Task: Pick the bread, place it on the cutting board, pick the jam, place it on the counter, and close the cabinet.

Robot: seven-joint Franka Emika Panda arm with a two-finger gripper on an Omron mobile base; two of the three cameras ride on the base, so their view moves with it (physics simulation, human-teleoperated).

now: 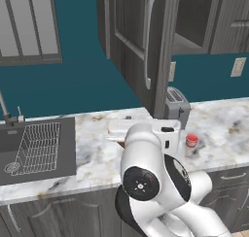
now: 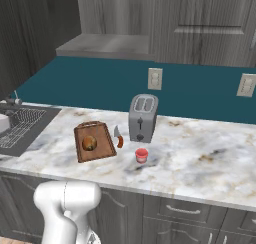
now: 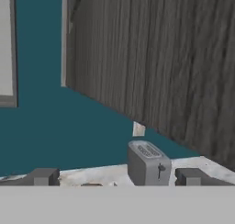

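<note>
The bread [image 2: 89, 143] lies on the cutting board [image 2: 102, 149], left of the toaster. The jam [image 2: 142, 155] [image 1: 192, 141], a red-lidded jar, stands on the marbled counter [image 2: 200, 153] [image 1: 223, 124] in front of the toaster. The cabinet [image 2: 105, 45] is open; its dark door [image 1: 131, 32] [image 3: 151, 58] swings out over the counter, silver handle [image 1: 148, 37] facing me. My gripper [image 3: 118, 178] is open and holds nothing. It hangs above the counter and faces the door and the toaster, its fingertips [image 3: 43, 176] spread wide.
A grey toaster [image 1: 176, 105] [image 2: 143, 117] [image 3: 147, 163] stands against the teal wall. A knife [image 2: 118, 138] lies right of the board. The sink with a wire dish rack [image 1: 39, 146] sits at the left. Drawers [image 2: 180, 210] run below the counter.
</note>
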